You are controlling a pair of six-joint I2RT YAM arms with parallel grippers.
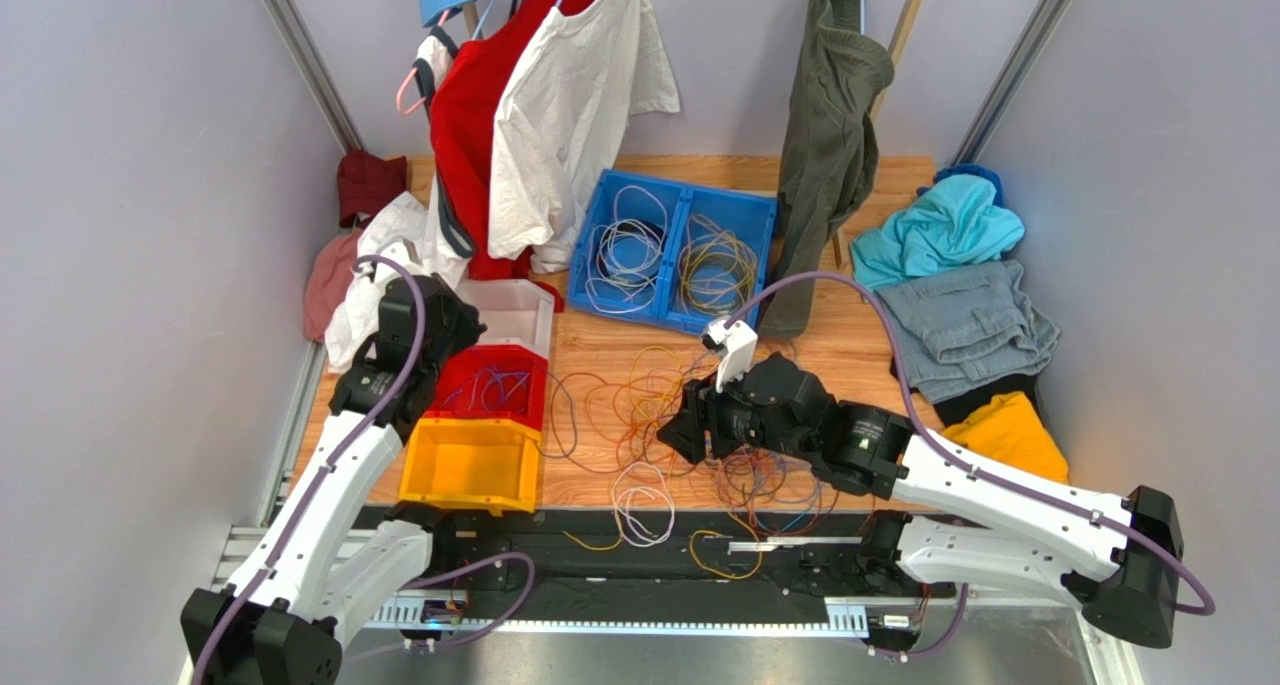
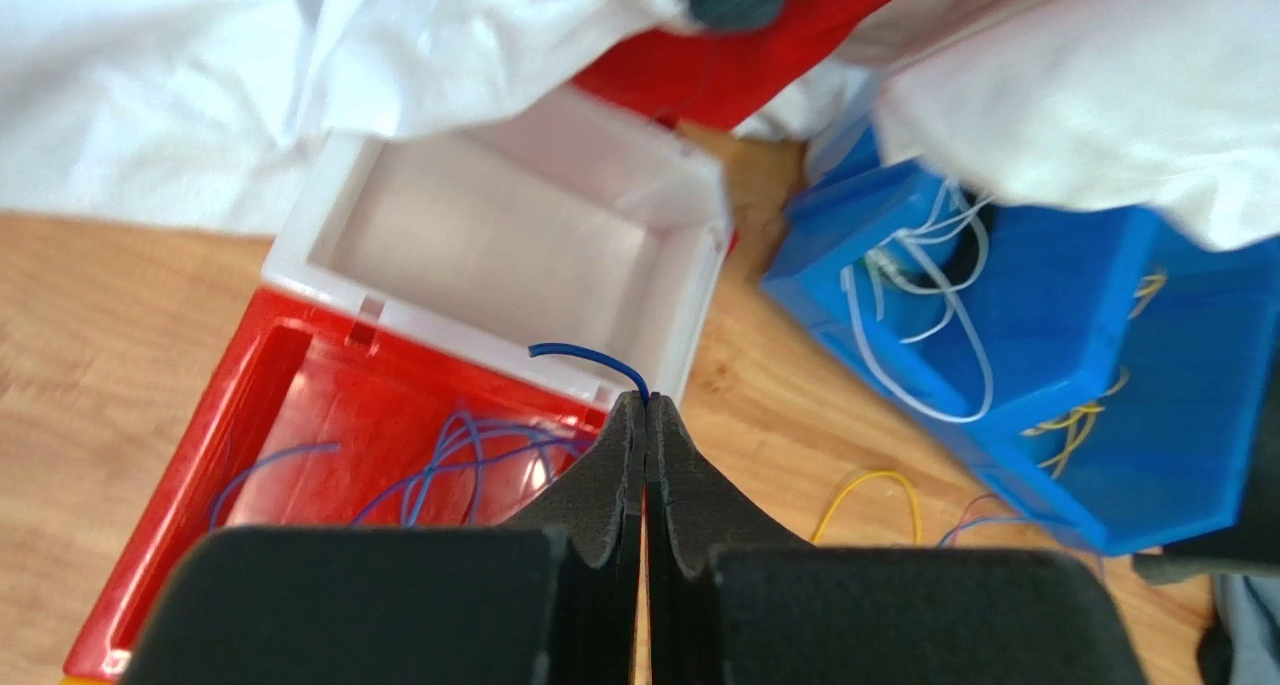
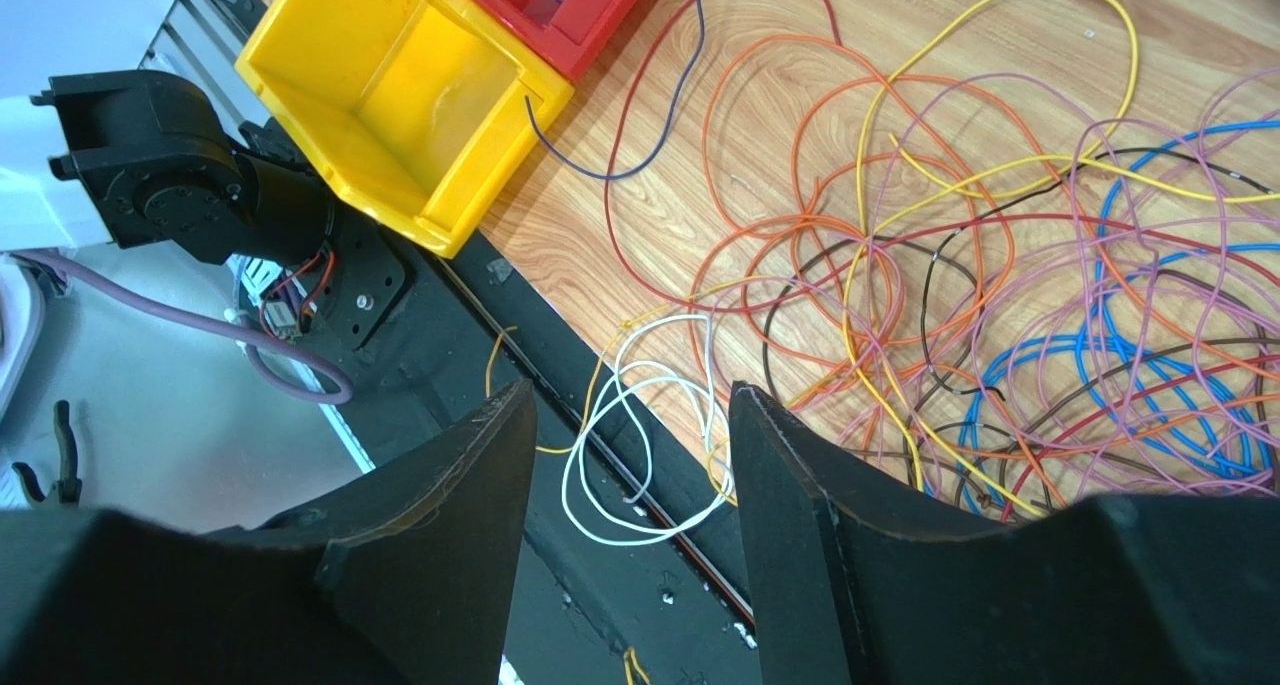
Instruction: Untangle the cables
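Note:
A tangle of cables (image 1: 661, 408) in orange, yellow, purple, blue and red lies on the wooden table; in the right wrist view it spreads at upper right (image 3: 962, 265). A white cable (image 3: 646, 430) loops over the table's front edge. My left gripper (image 2: 646, 403) is shut on a blue cable (image 2: 586, 355), above the red bin (image 2: 301, 415) that holds several blue cables. In the top view it (image 1: 451, 325) hovers by the white bin (image 1: 511, 313). My right gripper (image 3: 631, 400) is open and empty above the white loop, and sits at the tangle (image 1: 688, 427).
A yellow bin (image 1: 469, 463) stands in front of the red bin (image 1: 489, 385). A blue two-part tray (image 1: 673, 250) holds white and yellow cables. Clothes hang at the back (image 1: 556, 100) and lie piled at right (image 1: 962, 310). A black rail (image 1: 676, 543) runs along the front.

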